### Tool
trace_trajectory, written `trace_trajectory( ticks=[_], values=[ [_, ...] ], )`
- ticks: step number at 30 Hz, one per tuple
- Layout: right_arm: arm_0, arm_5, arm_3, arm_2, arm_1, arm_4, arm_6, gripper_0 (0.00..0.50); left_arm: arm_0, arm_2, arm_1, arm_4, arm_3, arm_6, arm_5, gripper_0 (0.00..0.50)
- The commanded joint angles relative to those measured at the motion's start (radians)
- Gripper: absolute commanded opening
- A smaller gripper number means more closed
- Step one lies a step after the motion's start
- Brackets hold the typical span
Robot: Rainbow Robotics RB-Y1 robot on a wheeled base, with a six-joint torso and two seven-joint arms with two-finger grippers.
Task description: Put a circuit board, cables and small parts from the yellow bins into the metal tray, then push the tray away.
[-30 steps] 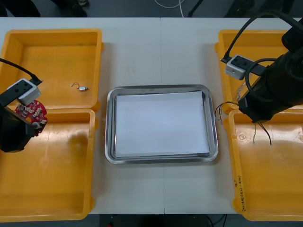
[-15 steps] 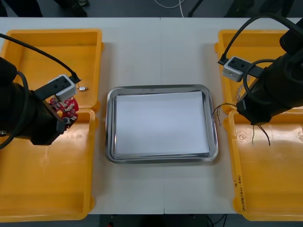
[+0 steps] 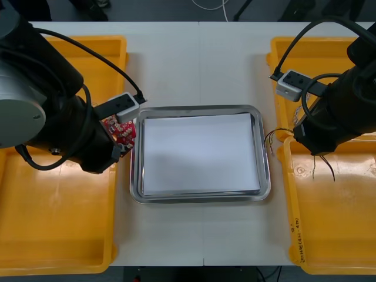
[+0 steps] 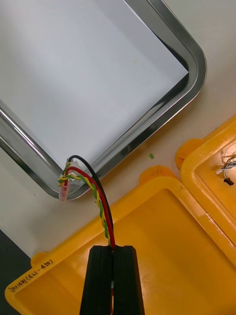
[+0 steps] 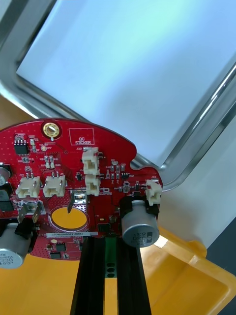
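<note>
Left claw [image 5: 112, 243] is clamped narrowly on the edge of a round red circuit board [image 5: 73, 167], its black fingers [image 5: 92, 275] close together with a green part of the board between them. The board is held roughly flat, its face of white connectors and grey capacitors toward the wrist camera. From the front it hangs just at the left rim of the metal tray [image 3: 200, 109], near the tray's far left corner and above the edge of the left yellow bins [image 3: 59, 235]. The tray is white inside and sits on the light table [image 3: 200, 59] between the bins. On the other side, the right claw [image 4: 112, 251] is pinched tight on a red and yellow cable [image 4: 98, 202], which has a black strand running with it. That claw hovers over the near right yellow bin [image 4: 162, 231]. The cable's loose end, with a small pale connector, reaches out over the tray's rim at its corner.
</note>
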Motion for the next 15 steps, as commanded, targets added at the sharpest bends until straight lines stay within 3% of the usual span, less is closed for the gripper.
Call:
trace_trajectory(
  ticks=[1, 15],
  values=[
    [-0.038, -0.005, -0.021, 0.013, -0.021, -0.006, -0.018, 0.000, -0.100, -0.078, -0.050, -0.032, 0.037, 0.047, 0.001, 0.002],
    [-0.036, 0.001, -0.023, 0.013, -0.013, 0.023, -0.022, 0.000, -0.201, -0.262, -0.111, -0.083, 0.175, 0.105, -0.100, 0.002]
  ],
)
